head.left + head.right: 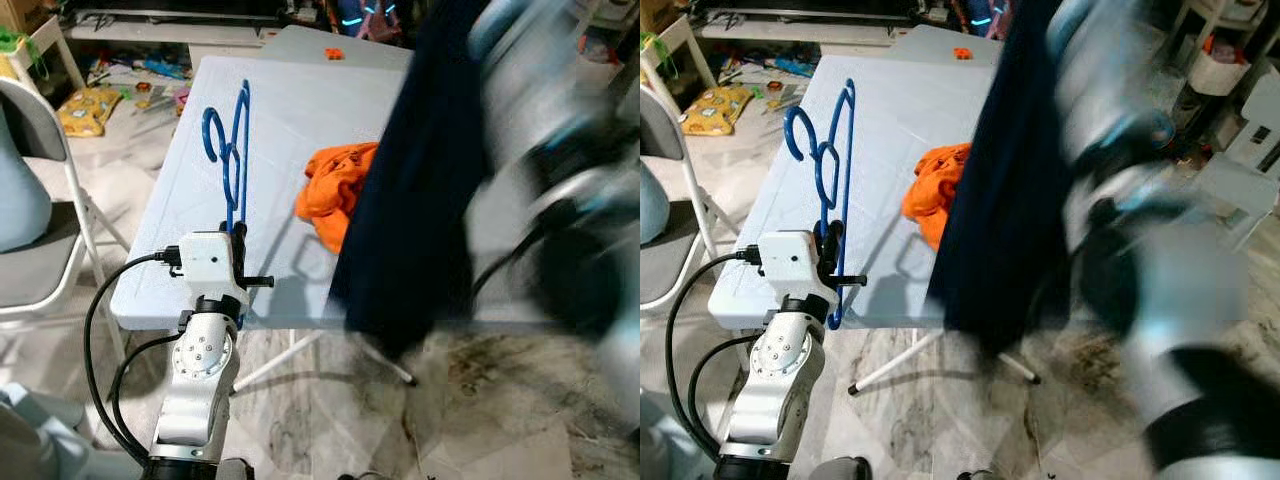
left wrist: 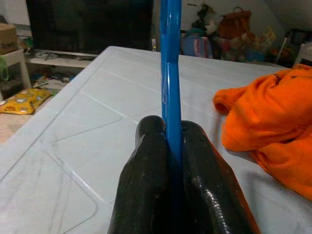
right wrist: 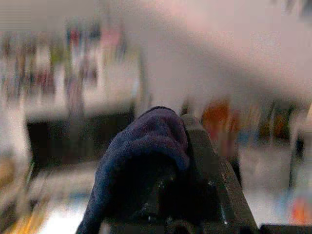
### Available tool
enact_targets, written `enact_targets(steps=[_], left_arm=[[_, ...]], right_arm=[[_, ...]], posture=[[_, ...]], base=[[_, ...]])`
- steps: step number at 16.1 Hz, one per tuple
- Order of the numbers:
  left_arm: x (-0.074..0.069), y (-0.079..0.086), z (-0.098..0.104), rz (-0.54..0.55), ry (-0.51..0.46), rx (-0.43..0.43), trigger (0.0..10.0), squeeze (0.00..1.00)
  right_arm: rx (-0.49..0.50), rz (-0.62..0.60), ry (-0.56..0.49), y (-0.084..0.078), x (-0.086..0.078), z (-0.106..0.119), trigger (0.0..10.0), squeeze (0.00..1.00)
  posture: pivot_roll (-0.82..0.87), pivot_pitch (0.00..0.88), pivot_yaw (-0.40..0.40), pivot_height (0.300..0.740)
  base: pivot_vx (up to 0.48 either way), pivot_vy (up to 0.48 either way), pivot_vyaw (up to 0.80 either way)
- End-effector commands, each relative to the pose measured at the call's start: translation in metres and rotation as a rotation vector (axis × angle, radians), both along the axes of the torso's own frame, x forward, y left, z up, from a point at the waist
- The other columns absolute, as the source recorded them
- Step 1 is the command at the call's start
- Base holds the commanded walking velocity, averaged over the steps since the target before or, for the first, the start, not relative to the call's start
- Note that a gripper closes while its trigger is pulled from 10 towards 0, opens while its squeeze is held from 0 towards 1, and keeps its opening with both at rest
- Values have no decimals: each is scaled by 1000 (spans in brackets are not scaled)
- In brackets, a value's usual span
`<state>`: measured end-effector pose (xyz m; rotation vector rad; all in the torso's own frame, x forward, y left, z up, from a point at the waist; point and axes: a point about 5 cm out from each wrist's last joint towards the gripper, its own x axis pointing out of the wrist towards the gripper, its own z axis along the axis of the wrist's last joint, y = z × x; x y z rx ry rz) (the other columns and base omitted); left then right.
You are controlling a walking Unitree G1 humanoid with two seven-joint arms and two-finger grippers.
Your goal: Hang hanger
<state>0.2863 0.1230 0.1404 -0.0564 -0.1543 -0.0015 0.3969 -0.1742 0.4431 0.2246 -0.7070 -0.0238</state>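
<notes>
A blue plastic hanger (image 1: 232,160) stands upright over the near left part of the pale folding table (image 1: 290,110), its hook end up. My left gripper (image 1: 238,240) is shut on the hanger's shoulder, and the left wrist view shows both black fingers (image 2: 146,165) pressed against the blue bar (image 2: 170,78). A dark navy garment (image 1: 420,180) hangs down in front of the table from my raised right arm (image 1: 560,190), which is blurred. My right gripper (image 3: 170,146) is shut on a fold of that navy cloth (image 3: 146,141).
An orange cloth (image 1: 335,190) lies crumpled on the table beside the hanger. A grey folding chair (image 1: 40,210) stands at the left. Toys and clutter litter the floor behind the table, near a yellow cushion (image 1: 88,108). A white chair (image 1: 1250,160) stands at the right.
</notes>
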Motion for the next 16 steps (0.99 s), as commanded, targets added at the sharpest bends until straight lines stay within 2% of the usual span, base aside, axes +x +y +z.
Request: enact_targets(steps=[1, 3, 4, 5, 6, 7, 8, 9, 11, 12, 13, 16], left_arm=[[-1, 1, -12, 22, 53, 6, 10000, 0], [0, 1, -13, 18, 53, 9, 10000, 0], [1, -2, -13, 10, 52, 8, 10000, 0], [1, -5, -13, 2, 50, 6, 10000, 0], [1, -6, -13, 0, 49, 5, 10000, 0], [-1, -7, -15, -13, 62, 5, 10000, 0], [-1, -8, -16, -16, 65, 5, 10000, 0], [-2, -8, -19, -30, 76, 9, 10000, 0], [-1, -7, -20, -45, 83, 18, 10000, 0], [1, -7, -20, -51, 86, 23, 10000, 0], [2, -8, -19, -59, 89, 27, 10000, 0], [-1, -9, -22, -74, 105, 34, 10000, 0]], right_arm=[[14, -38, -117, -12, -13, 24, 10000, 0], [-25, -64, -95, -20, -10, 13, 10000, 0], [-51, -42, -23, -18, -1, -8, 10000, 0], [-112, 1, 71, -12, 10, -39, 10000, 0], [-142, 25, 109, -7, 14, -54, 10000, 0], [-420, 164, 378, 17, 27, -135, 10000, 0], [-504, 210, 449, 23, 27, -159, 10000, 0], [-684, 326, 615, 30, 19, -217, 10000, 1000], [-876, 463, 725, 31, 3, -267, 10000, 1000], [-963, 497, 765, 25, -5, -284, 10000, 1000], [-1029, 513, 789, 19, -10, -294, 10000, 1000], [-1051, 486, 801, 5, -15, -297, 10000, 1000]], posture=[[116, 65, -137, 740], [100, 63, -133, 740], [93, 66, -130, 740], [92, 68, -128, 740], [92, 72, -125, 740], [85, 80, -114, 740], [83, 80, -112, 740], [77, 83, -103, 740], [69, 87, -90, 740], [64, 89, -81, 740], [60, 91, -76, 740], [55, 108, -69, 740]], base=[[0, 0, 0], [0, 0, 0], [0, 0, 0], [0, 0, 0], [0, 0, 0], [0, 0, 0], [0, 0, 0], [0, 0, 0], [0, 0, 0], [0, 0, 0], [0, 0, 0], [0, 0, 0]])
